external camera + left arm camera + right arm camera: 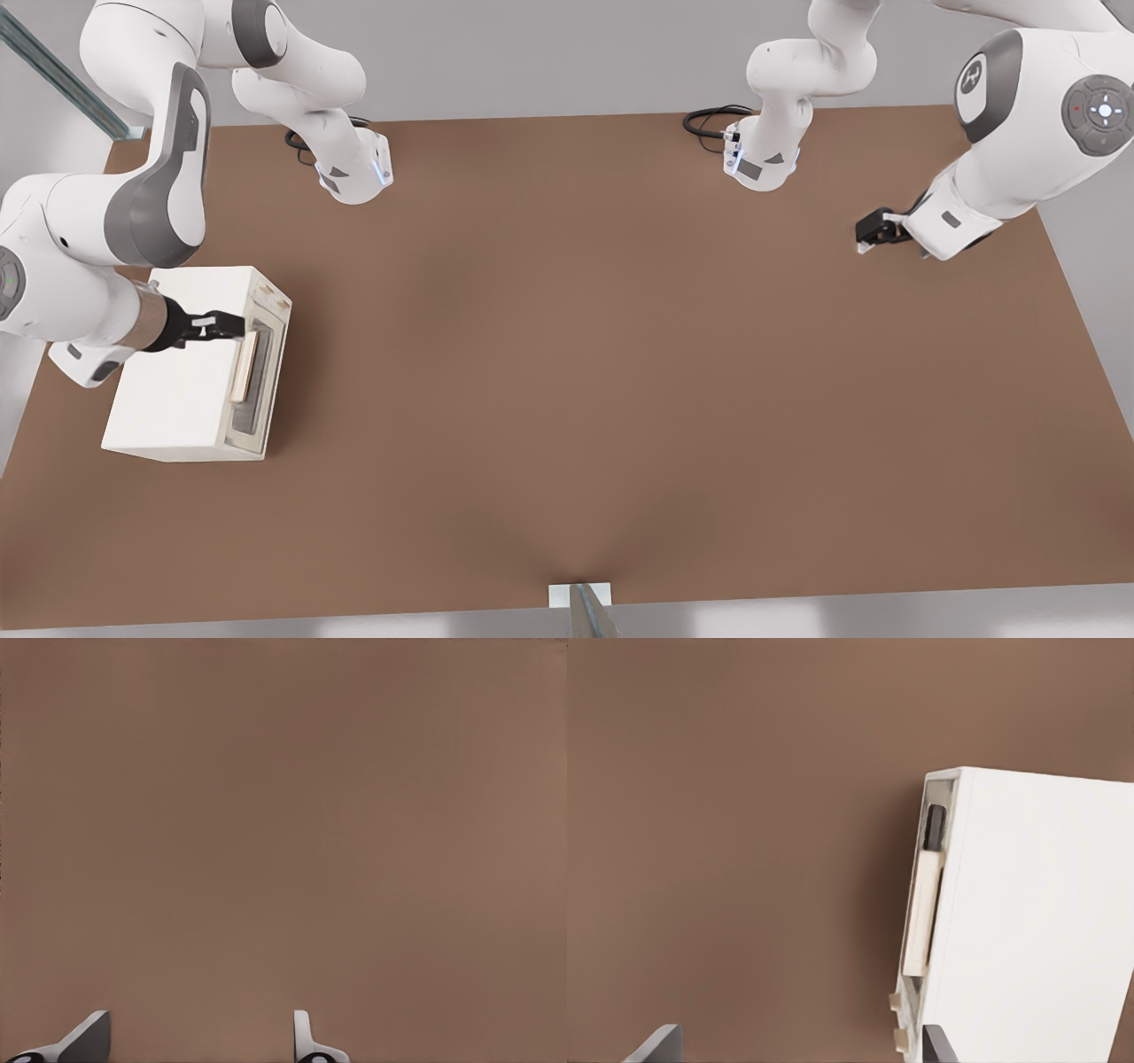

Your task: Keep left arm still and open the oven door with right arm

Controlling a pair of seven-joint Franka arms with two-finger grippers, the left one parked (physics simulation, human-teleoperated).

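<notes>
Gripper (232,326) above oven door (262,372).

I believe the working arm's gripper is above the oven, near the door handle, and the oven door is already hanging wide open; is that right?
Not quite. The gripper is indeed above the oven, near the tan handle, but the oven door is not hanging open: it sits shut, flush against the oven's front. The front view shows this, and the right wrist view shows the handle lying close along the front face.

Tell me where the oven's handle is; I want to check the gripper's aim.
The tan bar handle runs along the oven door at the front view's left side of the table, with the right arm's gripper over the oven's top edge at the handle's upper end.
</notes>
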